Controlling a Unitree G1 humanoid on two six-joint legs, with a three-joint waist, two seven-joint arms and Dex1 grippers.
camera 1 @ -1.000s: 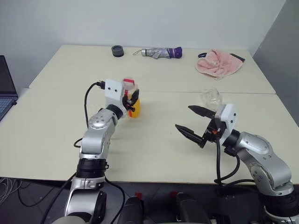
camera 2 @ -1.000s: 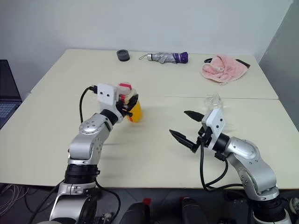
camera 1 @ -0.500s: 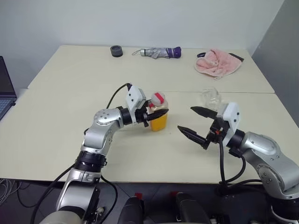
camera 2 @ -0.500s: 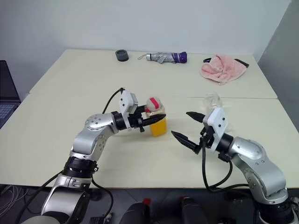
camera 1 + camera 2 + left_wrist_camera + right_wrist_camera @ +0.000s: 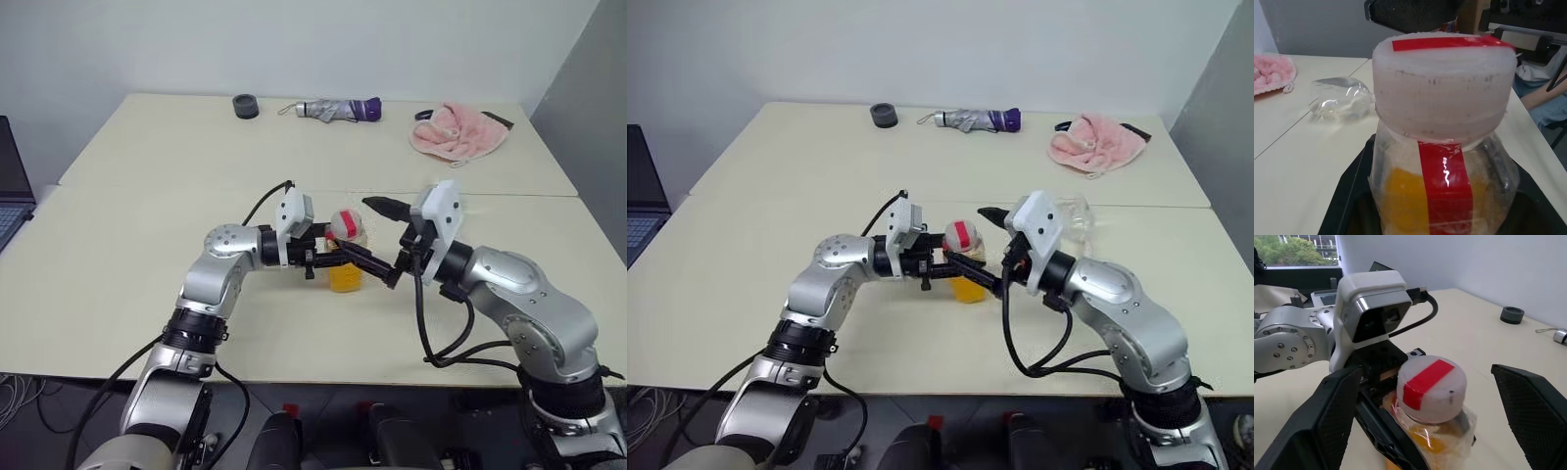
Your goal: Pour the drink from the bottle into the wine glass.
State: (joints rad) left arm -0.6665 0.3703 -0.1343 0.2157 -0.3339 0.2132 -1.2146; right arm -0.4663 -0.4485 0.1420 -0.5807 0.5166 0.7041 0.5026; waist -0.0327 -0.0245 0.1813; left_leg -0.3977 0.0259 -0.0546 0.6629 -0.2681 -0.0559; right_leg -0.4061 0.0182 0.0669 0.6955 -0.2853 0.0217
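A pale table [image 5: 118, 245] carries everything. Mid-table, near its front edge, the left gripper [image 5: 338, 259] is clamped on the upright bottle [image 5: 346, 257], part-filled with orange drink [image 5: 345, 277]. The right gripper [image 5: 377, 241] straddles its cap [image 5: 1432, 387], fingers spread. The wine glass [image 5: 1342, 98] lies tipped nearby.

bottles: 1, the bottle [image 5: 345, 257], orange drink [image 5: 1403, 205] inside
caps: 1, cap [image 5: 1431, 387] with red strip
wine glasses: 1, the wine glass [image 5: 1341, 97], lying on its side
umbrellas: 1, folded umbrella [image 5: 339, 110]
pink cloths: 1, pink cloth [image 5: 458, 133]
dark round things: 1, black ring [image 5: 246, 106]
counters: 2, near counter [image 5: 98, 284] and far counter [image 5: 176, 137], pushed together
laptops: 1, laptop [image 5: 12, 186], at the edge
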